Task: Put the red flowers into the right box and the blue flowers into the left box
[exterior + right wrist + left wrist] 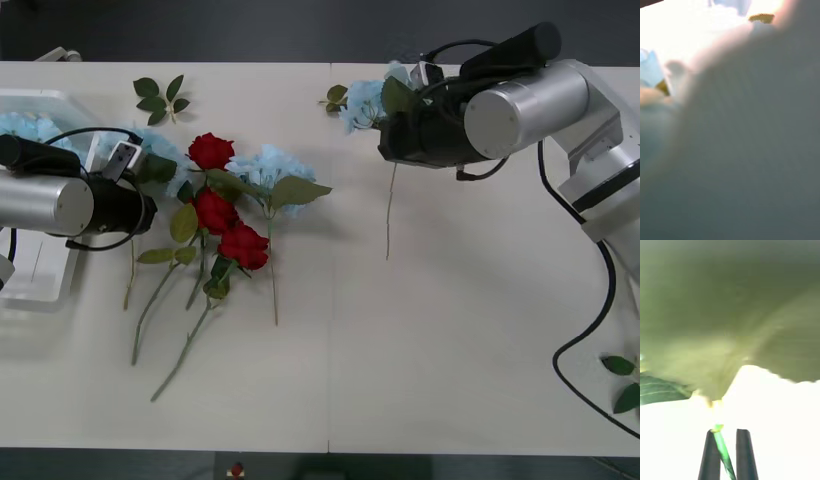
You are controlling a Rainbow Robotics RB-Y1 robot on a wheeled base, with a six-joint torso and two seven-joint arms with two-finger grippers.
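My left gripper (150,192) is by the left box (40,285), a white tray with blue flowers (20,126) lying in it. In the left wrist view its black fingers (709,457) stand close together on a thin green stem (723,453) under a big leaf; in the front view a blue flower (150,146) sits right at it. Three red flowers (216,210) and another blue flower (265,164) lie mid-table. My right gripper (386,132) is at the far right, shut on a blue flower (362,100) whose stem (389,215) hangs down. The right box is out of view.
A loose green leaf sprig (160,97) lies near the table's far edge, and more leaves (624,382) lie at the right edge beside a black cable. The red flowers' stems (165,320) trail toward the front. The right wrist view is a blur at very close range.
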